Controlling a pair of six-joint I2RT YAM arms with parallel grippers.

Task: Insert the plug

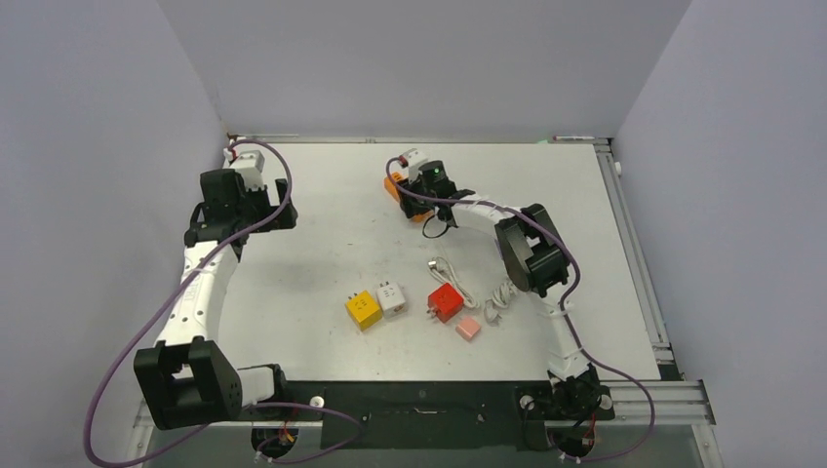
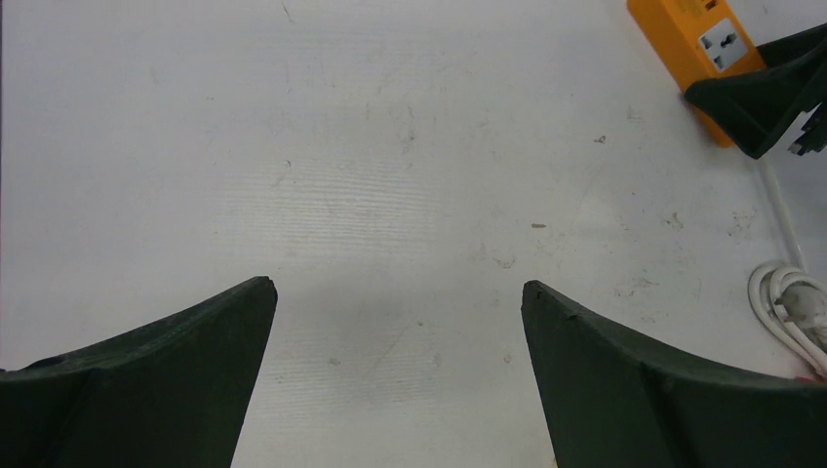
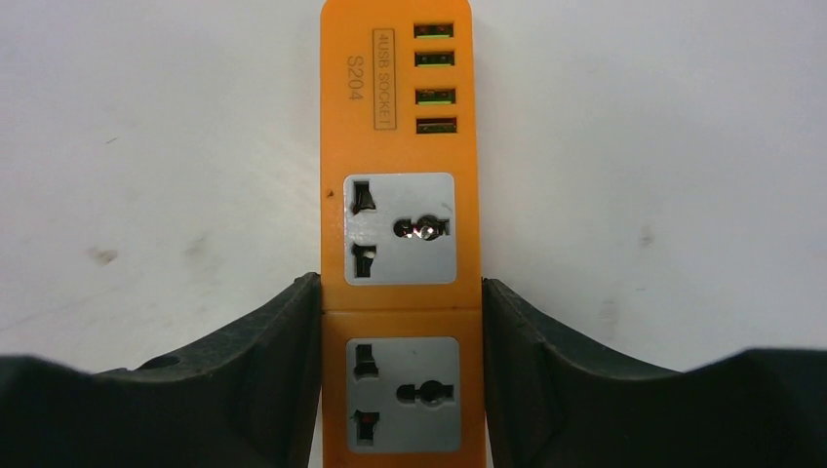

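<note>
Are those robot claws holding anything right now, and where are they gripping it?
The right gripper squeezes the orange power strip by its two long sides. The left gripper holds nothing.

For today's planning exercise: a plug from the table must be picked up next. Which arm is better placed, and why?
Probably left. The left fingers are open and empty above the table, while the right fingers grip the orange power strip by its sides.
</note>
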